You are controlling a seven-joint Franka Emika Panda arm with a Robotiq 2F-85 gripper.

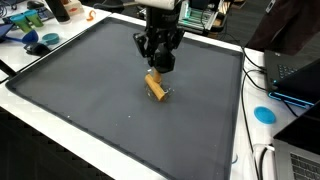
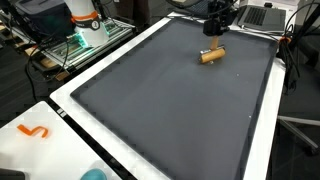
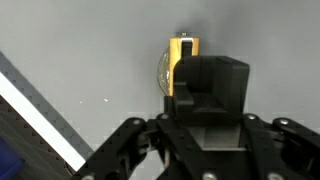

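Gripper (image 1: 160,68) is hanging just above a small cylinder (image 1: 156,87), holding it by its upright wooden handle. Black fingers are tapering downward in an exterior view; how far apart they are, cannot tell. The wrist view is not settling it, since the dark gripper body is filling the lower frame.

The cylinder is held above a dark grey mat (image 1: 80,90), toward the far half, well away from the edges. In an exterior view (image 2: 211,55) it is reading as a short, tan, wood-coloured piece, elongated and angled across the mat. In the wrist view (image 3: 182,52) it is showing a yellow-orange face with squared corners; something pale and curved is sitting against one side, too blurred to name.

The mat is matte and smooth, rectangular, with rounded corners and a slightly raised rim like a shallow tray. It is resting on a white table (image 2: 70,150).

A flat blue disc (image 1: 265,113) is lying on the table beside the mat. An orange squiggle-shaped piece (image 2: 35,131) is sitting on the white surface near one corner.
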